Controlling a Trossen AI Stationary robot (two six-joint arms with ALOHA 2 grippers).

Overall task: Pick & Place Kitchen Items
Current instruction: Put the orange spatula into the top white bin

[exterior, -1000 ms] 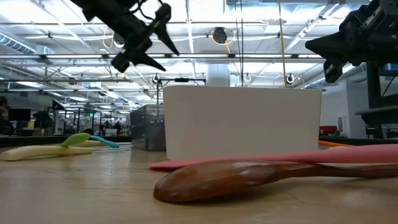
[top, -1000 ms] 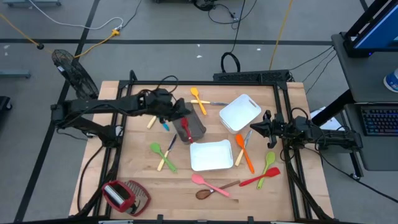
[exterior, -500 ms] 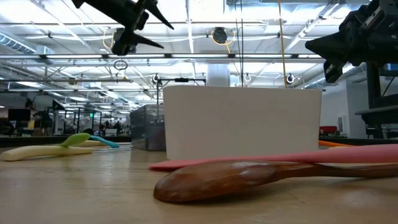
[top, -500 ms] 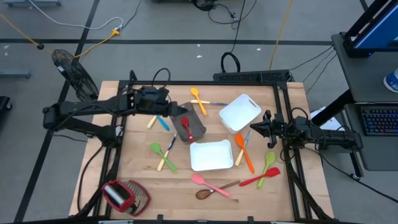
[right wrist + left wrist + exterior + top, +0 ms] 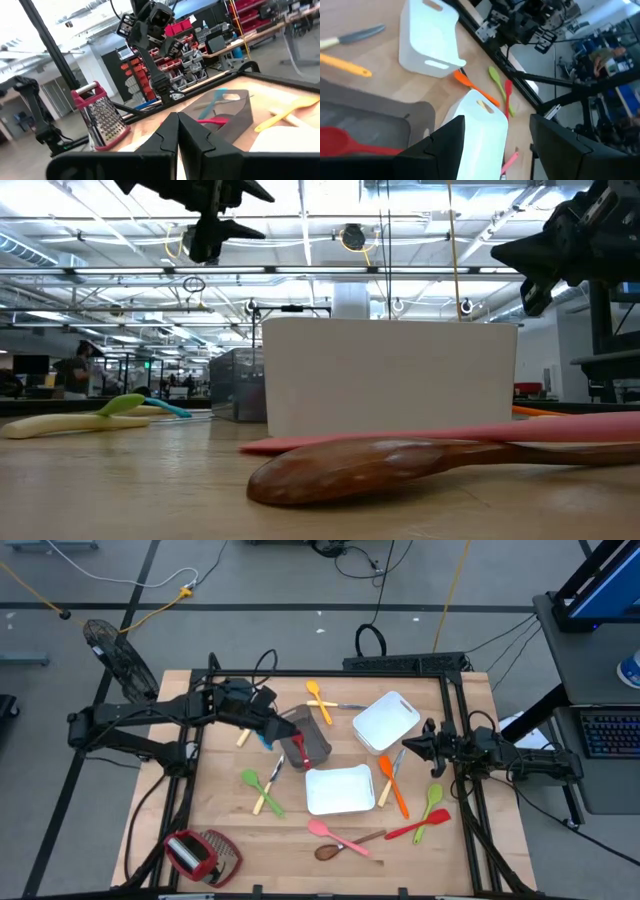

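My left gripper (image 5: 268,712) hangs left of centre in the high view, jaws spread and empty, just beside the grey bin (image 5: 312,743), which holds a red spoon (image 5: 297,741). My right gripper (image 5: 420,743) waits at the right edge of the surface (image 5: 215,800), jaws pressed together on nothing. The other kitchen items lie scattered: yellow and orange pieces (image 5: 319,696) at upper centre, green ones (image 5: 258,783) at left and right, an orange spatula (image 5: 392,783) beside the white trays (image 5: 340,790), and pink and wooden spoons (image 5: 345,840) at bottom centre.
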